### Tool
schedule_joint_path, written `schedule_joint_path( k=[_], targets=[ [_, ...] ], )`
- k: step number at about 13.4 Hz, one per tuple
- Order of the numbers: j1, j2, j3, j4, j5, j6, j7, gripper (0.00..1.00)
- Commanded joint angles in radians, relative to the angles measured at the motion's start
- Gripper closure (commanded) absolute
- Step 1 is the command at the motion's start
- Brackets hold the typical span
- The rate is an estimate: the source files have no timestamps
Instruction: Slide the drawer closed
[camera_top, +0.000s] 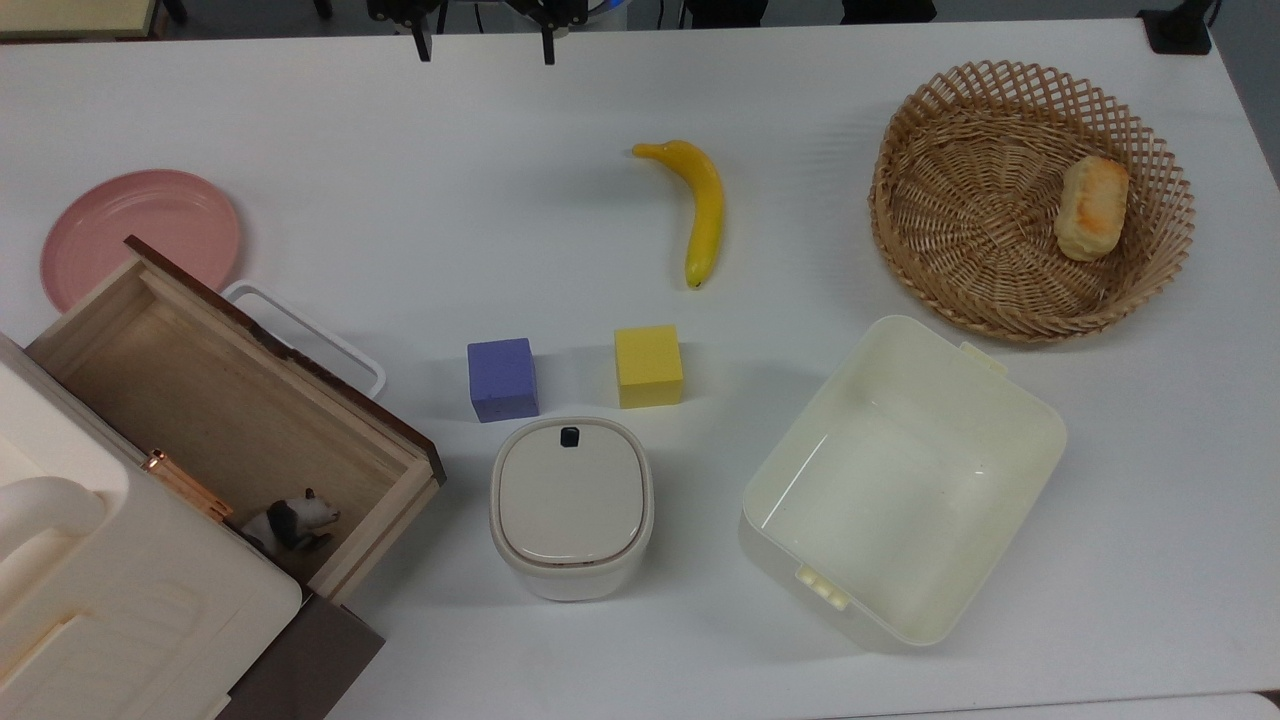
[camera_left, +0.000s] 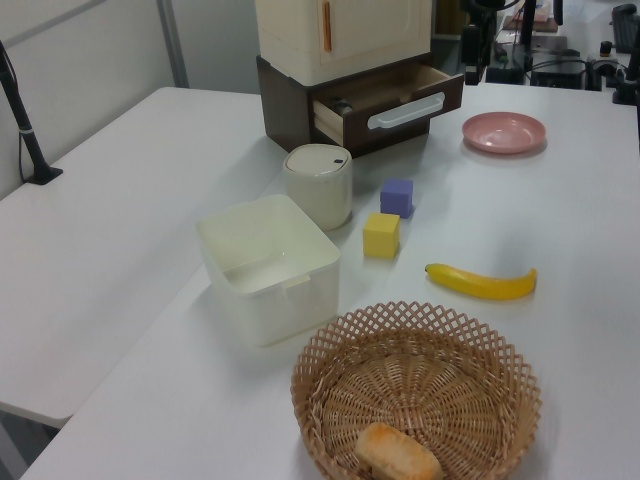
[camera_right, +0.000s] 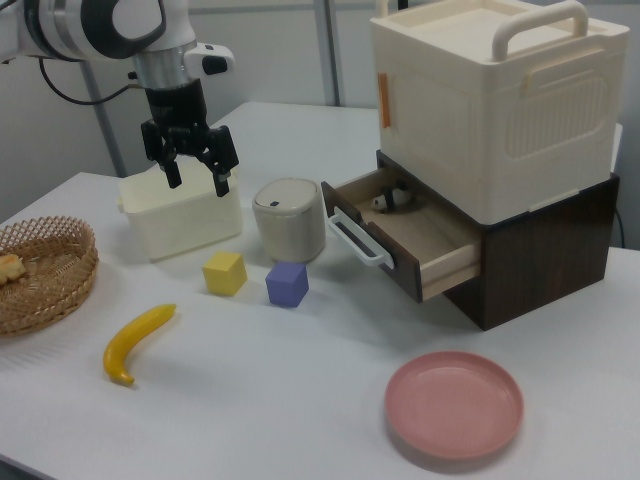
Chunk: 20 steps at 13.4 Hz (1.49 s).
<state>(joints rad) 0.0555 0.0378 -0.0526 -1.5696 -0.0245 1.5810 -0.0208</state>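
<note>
We find the drawer at the lower left of the top view, pulled well out of its dark brown cabinet, with a cream lidded box stacked on top; in the right view it juts toward the frame's centre, its white loop handle facing the open table. A small black-and-white animal figure lies in its back corner, low enough that we judge it will not catch when the drawer goes in. Our gripper hangs in the air at the upper left of the right view, well apart from the drawer, its two fingers spread wide and holding nothing; in the top view the fingertips peek in at the upper edge. We take this as the start of the task: nothing has touched the front panel yet. To close it we would bring the gripper across to the handle side and push along the drawer's slanted axis, toward the lower left of the top view. The purple cube, the yellow cube and the round lidded container sit near that approach path, so we would come in high. The pink plate lies just beside the drawer's far corner, while the banana, wicker basket and cream bin are well clear.
</note>
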Motion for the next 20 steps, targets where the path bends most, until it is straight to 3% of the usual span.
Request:
schedule_joint_path(
  k=[1, 7, 8, 12, 14, 15, 16, 20],
  targets=[
    [0.001, -0.021, 0.0, -0.023, 0.02, -0.009, 0.012, 0.0],
    [0.003, -0.018, 0.002, -0.023, 0.018, -0.001, 0.01, 0.0],
    [0.003, -0.018, 0.0, -0.024, 0.018, -0.001, 0.007, 0.06],
    [0.003, -0.016, 0.002, -0.024, 0.015, 0.0, -0.014, 0.47],
    [0.003, -0.016, 0.002, -0.024, 0.015, 0.0, -0.034, 0.82],
    [0.003, -0.016, 0.002, -0.024, 0.015, 0.0, -0.034, 0.93],
    [0.003, -0.016, 0.002, -0.024, 0.017, 0.0, -0.034, 1.0],
    [0.003, -0.012, 0.002, -0.023, 0.018, 0.0, -0.031, 1.0]
  ],
)
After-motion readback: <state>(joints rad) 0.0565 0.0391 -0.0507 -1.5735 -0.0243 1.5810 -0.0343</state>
